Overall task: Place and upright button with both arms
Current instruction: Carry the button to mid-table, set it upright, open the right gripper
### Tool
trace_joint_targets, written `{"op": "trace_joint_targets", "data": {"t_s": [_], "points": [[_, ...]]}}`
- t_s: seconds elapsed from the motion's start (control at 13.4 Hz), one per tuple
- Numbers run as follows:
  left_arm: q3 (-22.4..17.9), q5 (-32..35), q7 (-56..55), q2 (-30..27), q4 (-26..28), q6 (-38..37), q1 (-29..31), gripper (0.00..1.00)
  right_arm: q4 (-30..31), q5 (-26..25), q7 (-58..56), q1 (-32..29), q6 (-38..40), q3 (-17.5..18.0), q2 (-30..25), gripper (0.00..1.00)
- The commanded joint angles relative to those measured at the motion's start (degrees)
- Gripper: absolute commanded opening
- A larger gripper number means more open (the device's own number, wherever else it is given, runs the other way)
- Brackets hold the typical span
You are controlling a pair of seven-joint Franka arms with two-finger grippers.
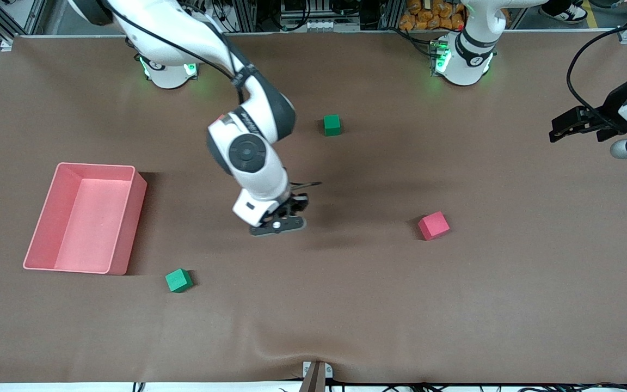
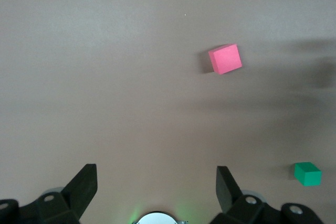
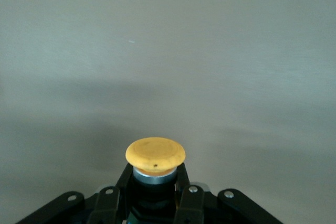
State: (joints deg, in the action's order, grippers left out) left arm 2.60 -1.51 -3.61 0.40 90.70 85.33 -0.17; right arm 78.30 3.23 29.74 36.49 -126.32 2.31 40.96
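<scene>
The button point(image 3: 155, 154) has a round orange cap on a dark body with a silver collar. My right gripper point(image 3: 153, 176) is shut on its body, with the cap pointing out past the fingertips toward the brown table. In the front view the right gripper point(image 1: 282, 218) points down low over the middle of the table and hides the button. My left gripper point(image 1: 563, 129) is held up over the left arm's end of the table. It is open and empty in the left wrist view point(image 2: 155, 178).
A pink bin point(image 1: 138, 185) stands toward the right arm's end. One green cube point(image 1: 332, 124) lies near the bases and another point(image 1: 178, 280) lies nearer the camera. A red cube point(image 1: 433, 225) lies toward the left arm's side and also shows in the left wrist view point(image 2: 225, 59).
</scene>
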Motion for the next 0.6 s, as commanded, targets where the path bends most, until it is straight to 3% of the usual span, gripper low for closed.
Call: {"op": "trace_joint_targets", "data": {"t_s": [0.0, 0.52], "points": [[0.1, -1.1, 0.5, 0.7, -1.0, 0.0, -0.2, 1.00, -3.7, 0.9, 3.6, 3.1, -2.6, -0.8, 4.1, 0.05], [0.2, -1.1, 0.5, 0.7, -1.0, 0.1, -0.3, 1.00, -4.7, 0.2, 10.5, 9.7, -7.9, -1.2, 10.2, 0.06]]}}
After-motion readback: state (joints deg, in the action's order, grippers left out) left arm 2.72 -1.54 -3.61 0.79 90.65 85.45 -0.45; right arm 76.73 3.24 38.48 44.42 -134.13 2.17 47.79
